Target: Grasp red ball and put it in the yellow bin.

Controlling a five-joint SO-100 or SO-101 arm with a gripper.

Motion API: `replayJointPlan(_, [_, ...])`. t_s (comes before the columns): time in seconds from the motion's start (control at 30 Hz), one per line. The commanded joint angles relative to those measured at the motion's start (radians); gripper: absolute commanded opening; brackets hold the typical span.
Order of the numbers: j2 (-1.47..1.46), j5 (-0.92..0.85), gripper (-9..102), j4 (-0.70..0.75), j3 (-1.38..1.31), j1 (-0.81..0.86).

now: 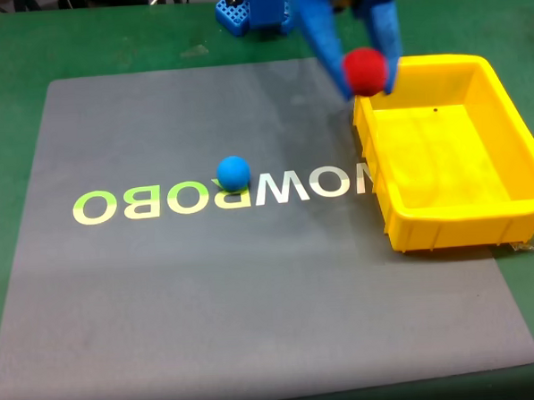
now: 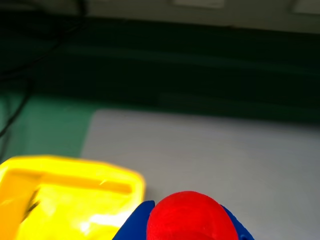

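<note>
Carrying the Red Ball Toward the Bin

We are clamping the red ball (image 2: 191, 217) across its middle in our gripper (image 1: 365, 74); it seems light, smooth, apt to roll. We are holding it over the yellow bin (image 1: 518, 206) rim's far-left corner.

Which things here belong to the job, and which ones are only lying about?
Belong to the job:
- red ball, held between the blue gripper jaws at the bin's far-left corner in the fixed view
- yellow bin, nothing inside it

Only lying about:
- blue ball on the grey mat
</note>
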Motion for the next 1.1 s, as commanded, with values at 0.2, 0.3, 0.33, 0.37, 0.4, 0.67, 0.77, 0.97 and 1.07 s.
replayJointPlan(0.2, [0.183,0.029,0,0.000,0.127,-0.238])
replayJointPlan(0.3, [0.187,0.032,0,0.000,0.141,-0.287])
replayJointPlan(0.33, [0.187,0.034,0,0.000,0.141,-0.295])
replayJointPlan(0.37, [0.187,0.034,0,0.002,0.141,-0.302])
replayJointPlan(0.4, [0.187,0.032,0,0.002,0.143,-0.305])
replayJointPlan(0.67, [0.183,0.009,15,0.000,0.149,-0.295])
replayJointPlan(0.77, [0.184,0.005,30,0.002,0.150,-0.285])
replayJointPlan(0.97, [0.196,0.012,37,0.002,0.152,-0.265])
replayJointPlan(1.07, [0.212,0.012,37,0.002,0.160,-0.258])
